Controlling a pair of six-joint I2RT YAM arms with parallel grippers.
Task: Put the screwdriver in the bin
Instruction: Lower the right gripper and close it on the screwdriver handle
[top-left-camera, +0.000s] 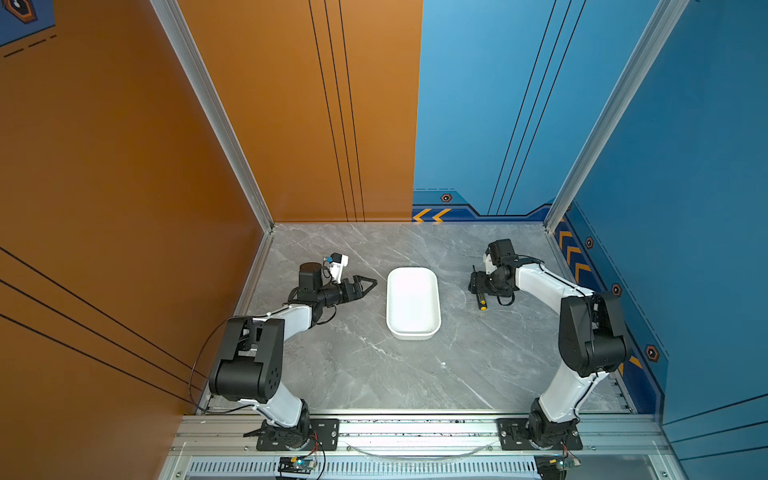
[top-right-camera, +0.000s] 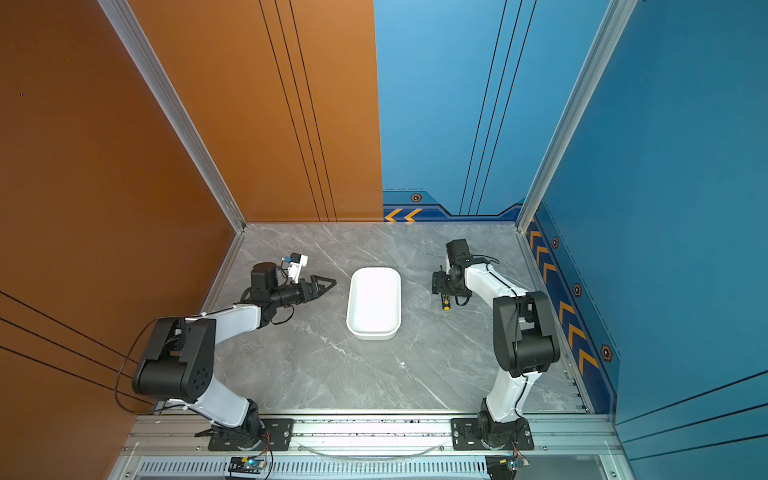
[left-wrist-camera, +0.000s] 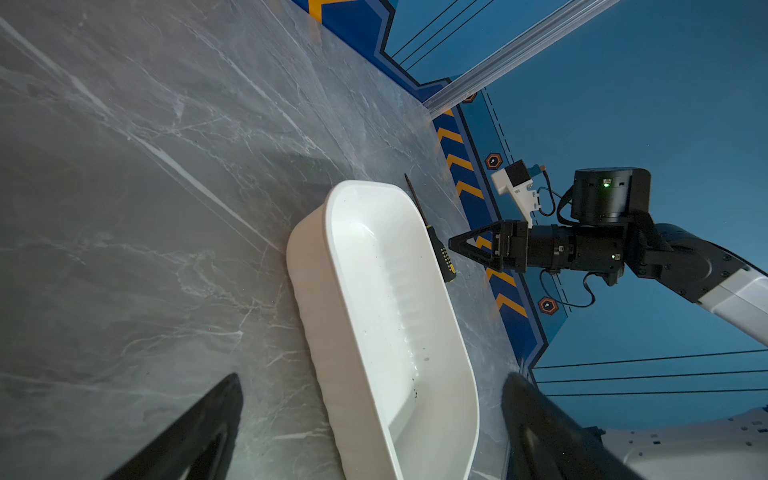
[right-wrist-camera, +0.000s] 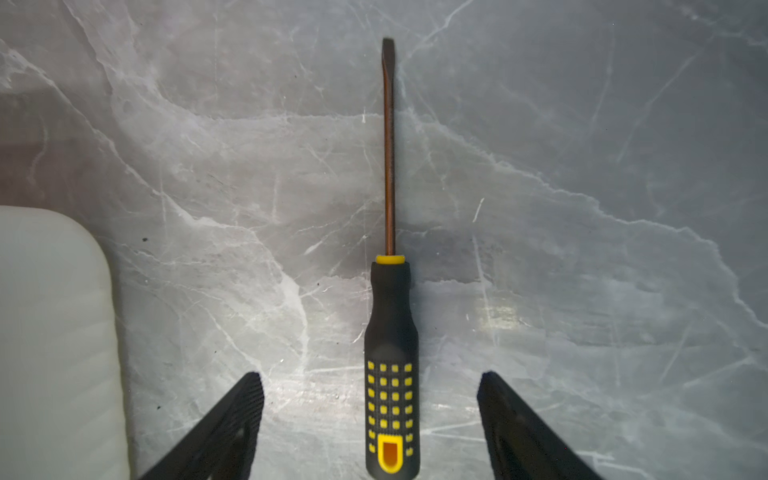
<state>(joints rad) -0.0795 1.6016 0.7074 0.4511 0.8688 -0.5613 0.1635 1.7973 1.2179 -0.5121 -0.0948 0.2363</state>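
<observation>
**Desk:** Right wrist view — what does it show?

**Photographer:** The screwdriver (right-wrist-camera: 390, 353) lies flat on the grey marbled tabletop (right-wrist-camera: 582, 249), shaft pointing away from the camera. The right hand (right-wrist-camera: 370, 399) is spread, one finger (right-wrist-camera: 232, 424) on each side of the black and yellow handle, with bare tabletop showing between each finger and the handle. A rounded corner of the white bin (right-wrist-camera: 54, 332) sits off to one side.

**Desk:** And from above?

**Photographer:** In both top views the bin (top-left-camera: 436, 299) (top-right-camera: 351, 299) stands mid-tabletop, nothing in it. The screwdriver (top-left-camera: 481, 300) (top-right-camera: 445, 300) rests outside it, near its right side, under the right hand (top-left-camera: 478, 284) (top-right-camera: 439, 284).

**Desk:** The left hand?

**Photographer:** The left hand (top-left-camera: 372, 283) (top-right-camera: 331, 283) points at the bin from the left, apart from it; the left wrist view shows two fingers (left-wrist-camera: 199, 428) set well apart, so it is open.
</observation>
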